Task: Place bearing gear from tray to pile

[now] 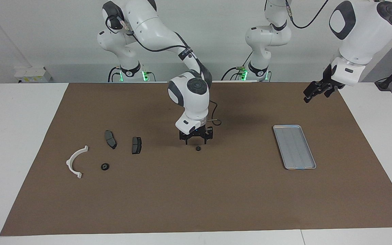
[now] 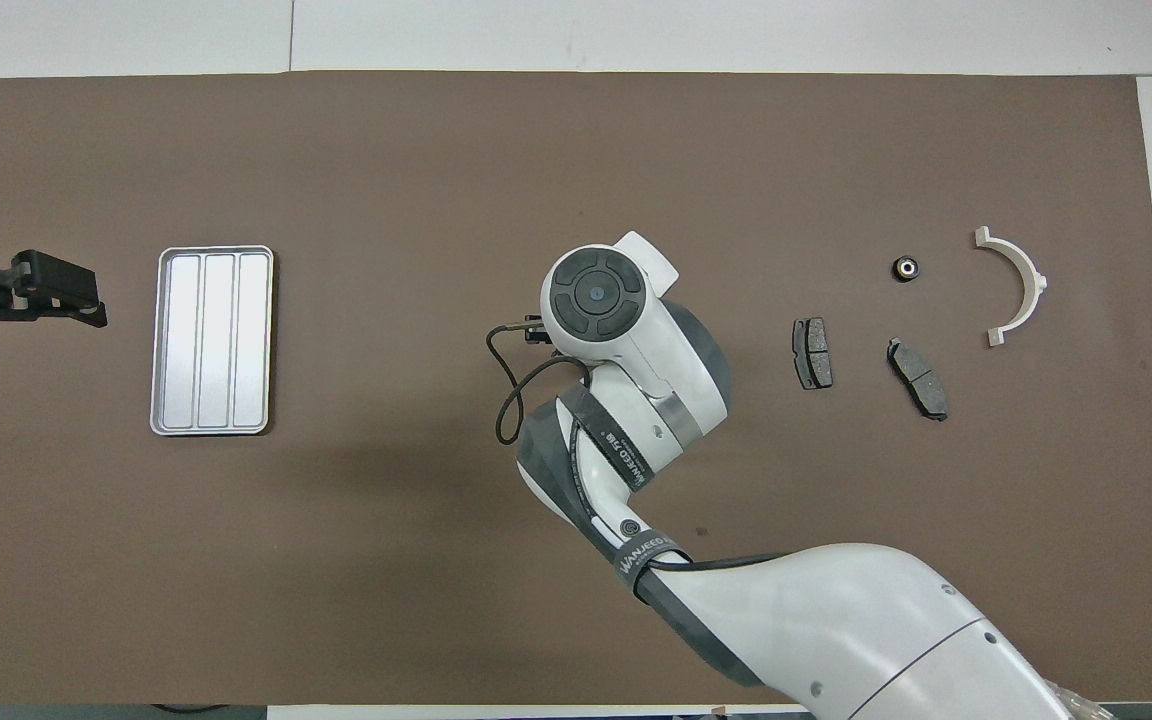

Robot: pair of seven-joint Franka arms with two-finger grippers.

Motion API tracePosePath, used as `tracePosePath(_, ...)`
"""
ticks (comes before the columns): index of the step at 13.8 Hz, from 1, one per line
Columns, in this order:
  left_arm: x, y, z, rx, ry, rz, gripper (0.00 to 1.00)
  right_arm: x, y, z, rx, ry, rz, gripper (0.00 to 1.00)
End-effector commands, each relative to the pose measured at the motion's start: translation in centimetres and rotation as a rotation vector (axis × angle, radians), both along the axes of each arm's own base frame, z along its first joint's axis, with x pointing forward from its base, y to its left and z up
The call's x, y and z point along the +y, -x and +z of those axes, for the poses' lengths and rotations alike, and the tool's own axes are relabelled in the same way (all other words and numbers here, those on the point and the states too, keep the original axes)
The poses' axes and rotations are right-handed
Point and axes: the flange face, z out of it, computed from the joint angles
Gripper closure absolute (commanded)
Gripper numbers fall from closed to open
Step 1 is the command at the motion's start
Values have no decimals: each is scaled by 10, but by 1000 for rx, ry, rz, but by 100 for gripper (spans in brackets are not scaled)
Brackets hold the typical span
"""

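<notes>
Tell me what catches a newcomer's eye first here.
The right gripper hangs open low over a small black ring-shaped gear lying mid-mat. Toward the left arm's end, the ridged silver-grey metal tray lies empty, with the left gripper raised nearby.

A white table [image 1: 19, 136] carries a brown mat [image 1: 196, 197]. On the mat: a metal tray [image 1: 294, 146], a small black gear [image 1: 198, 148] at mid-mat, two brake pads [image 1: 110, 139] [image 1: 136, 145], a white bracket [image 1: 76, 161] with a second gear [image 1: 104, 166] at its 3 o'clock (facing view).
</notes>
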Motion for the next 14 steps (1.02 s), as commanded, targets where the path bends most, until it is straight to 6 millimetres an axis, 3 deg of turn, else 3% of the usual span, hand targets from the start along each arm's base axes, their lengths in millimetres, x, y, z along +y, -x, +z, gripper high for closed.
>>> tracePosePath(1,2,7,-14,-4,-19,-21,0,1,-1,-14,-16,-8,5,6)
tracePosePath(11,-7,10,-12,14,-57,-50,0,3,0,-36,-29,-20,8,9)
tracePosePath(12,-6,10,-13,14,-57,-47,0,1,-1,-38,-27,-20,4,15)
tracePosePath(13,-6,10,-12,12,-56,-47,0,1,-1,-38,-26,-19,4,28)
tracePosePath(14,-7,10,-12,9,-57,-47,0,3,1,-38,-23,-17,6,50)
